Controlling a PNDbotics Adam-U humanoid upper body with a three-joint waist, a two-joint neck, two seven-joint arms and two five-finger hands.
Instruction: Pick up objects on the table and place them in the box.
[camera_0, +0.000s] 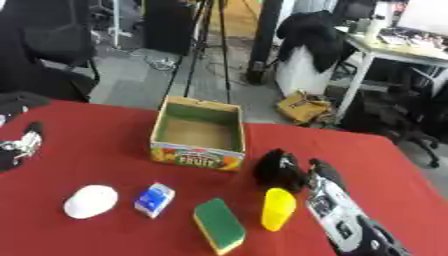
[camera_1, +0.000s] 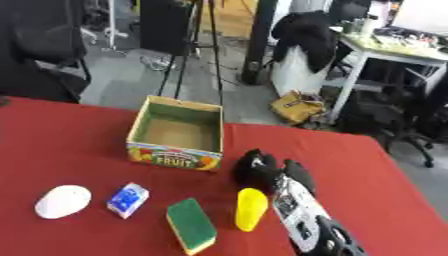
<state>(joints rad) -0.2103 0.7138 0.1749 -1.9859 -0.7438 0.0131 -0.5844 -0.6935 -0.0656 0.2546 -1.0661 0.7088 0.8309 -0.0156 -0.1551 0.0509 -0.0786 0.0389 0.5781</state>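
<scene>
Red cloth covers the worktop (camera_0: 105, 150), with an office of chairs and desks behind. Near its far edge sits the box (camera_0: 199, 132), open and apparently empty. In a row nearer than the box lie a white object (camera_0: 90, 201), a blue packet (camera_0: 155, 199), a green sponge (camera_0: 219, 225) and a yellow object (camera_0: 277, 209). The right hand (camera_0: 280, 169) hovers just right of the box, beyond the yellow object; whether its fingers are curled or spread I cannot tell. The left hand (camera_0: 19, 147), far left of the box, also cannot be read. Judging by this, nothing is in hand. Room around the row looks ample.
</scene>
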